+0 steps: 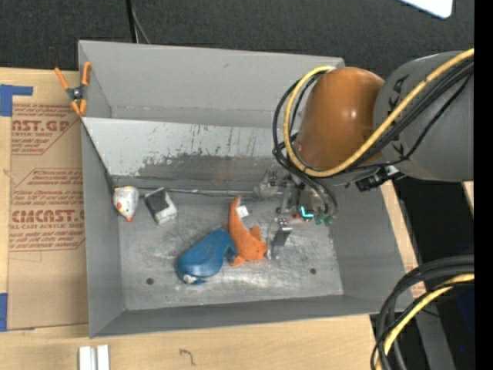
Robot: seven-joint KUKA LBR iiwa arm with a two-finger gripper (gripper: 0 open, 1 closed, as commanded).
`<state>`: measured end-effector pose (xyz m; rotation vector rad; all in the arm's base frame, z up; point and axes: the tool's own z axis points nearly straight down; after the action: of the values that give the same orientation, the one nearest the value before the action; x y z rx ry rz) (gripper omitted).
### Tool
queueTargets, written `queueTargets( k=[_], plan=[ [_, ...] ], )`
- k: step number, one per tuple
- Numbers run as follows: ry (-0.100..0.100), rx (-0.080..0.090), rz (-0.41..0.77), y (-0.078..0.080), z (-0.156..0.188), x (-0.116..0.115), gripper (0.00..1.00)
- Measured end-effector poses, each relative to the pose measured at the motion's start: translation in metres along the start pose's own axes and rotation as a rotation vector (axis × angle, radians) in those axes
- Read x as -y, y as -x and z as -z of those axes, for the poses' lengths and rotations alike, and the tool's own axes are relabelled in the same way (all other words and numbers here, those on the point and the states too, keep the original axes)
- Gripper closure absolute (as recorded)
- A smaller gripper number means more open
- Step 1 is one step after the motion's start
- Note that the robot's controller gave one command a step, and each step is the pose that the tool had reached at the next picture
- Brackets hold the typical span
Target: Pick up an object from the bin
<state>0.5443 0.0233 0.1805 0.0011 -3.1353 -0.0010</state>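
Observation:
My gripper [280, 236] hangs low over the right half of the bin floor, just right of an orange toy [246, 241] that lies lengthwise with its narrow end pointing to the back. The gripper's tip is beside the toy's right edge; I cannot tell if they touch. A blue rounded thing [204, 257] lies against the orange toy's left side, towards the front of the bin.
A small white toy with an orange spot [125, 203] sits at the left wall. Next to it lies a little grey and black block [159, 205]. The arm with its orange cover and cables reaches in over the bin's right rim.

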Motion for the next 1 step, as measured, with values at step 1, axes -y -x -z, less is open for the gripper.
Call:
queueTargets(
  k=[1],
  plan=[
    [0.000,0.007,0.000,0.0018,0.0038,0.0000,0.00]
  ],
)
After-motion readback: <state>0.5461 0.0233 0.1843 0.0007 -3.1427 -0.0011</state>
